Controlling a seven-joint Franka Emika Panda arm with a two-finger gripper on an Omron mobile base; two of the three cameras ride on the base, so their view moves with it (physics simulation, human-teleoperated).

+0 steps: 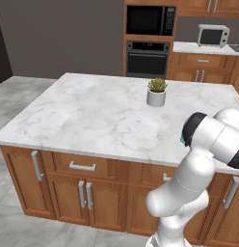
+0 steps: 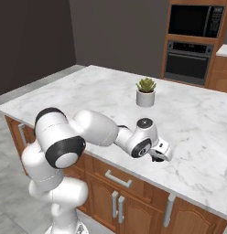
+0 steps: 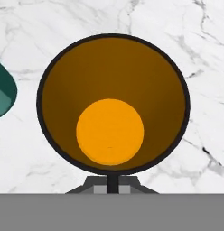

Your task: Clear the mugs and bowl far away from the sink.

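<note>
Looking straight down from the hand view into the black mug (image 3: 112,104), orange inside: the claw (image 3: 112,184) is pinched tight at the near rim, so it reads as gripping the handle, though the tips are mostly hidden. Teal mug (image 3: 4,90) sits just left of it on the marble table (image 3: 195,54). In the right base view the claw (image 2: 157,158) hangs low over the table's near edge, well apart from the potted plant (image 2: 145,93). My read: first mug pickup is in hand. Next move calls for a clean vertical lift, then carrying it away across the table; bowl and sink positions unknown from here.
</note>
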